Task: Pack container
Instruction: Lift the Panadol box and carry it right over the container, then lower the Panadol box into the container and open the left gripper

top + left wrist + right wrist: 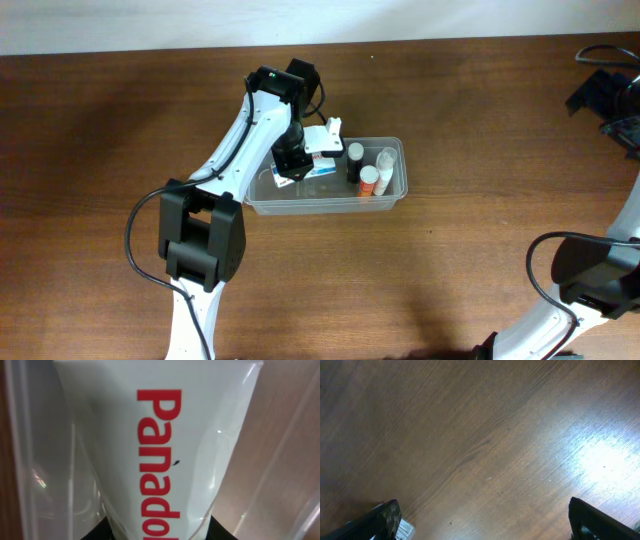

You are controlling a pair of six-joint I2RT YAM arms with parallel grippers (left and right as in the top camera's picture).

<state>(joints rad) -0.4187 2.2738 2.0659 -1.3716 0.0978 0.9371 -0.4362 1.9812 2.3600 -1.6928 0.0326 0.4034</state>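
Note:
The clear plastic container (330, 205) stands at the table's middle. My left gripper (290, 165) reaches into its left half and is shut on a white Panadol box (160, 435) with red lettering. The box fills the left wrist view, with the container's clear wall (20, 435) beside it. In the overhead view the box (320, 168) shows white and blue at the gripper's tip. My right gripper (485, 515) is open and empty over bare wood, at the far right edge in the overhead view (610, 100).
In the container's right half stand a white-capped black bottle (354, 160), an orange and white bottle (368, 180) and a clear bottle (385, 165). The brown wooden table (480, 250) surrounds the container. A white label (405, 530) shows by the right gripper's left finger.

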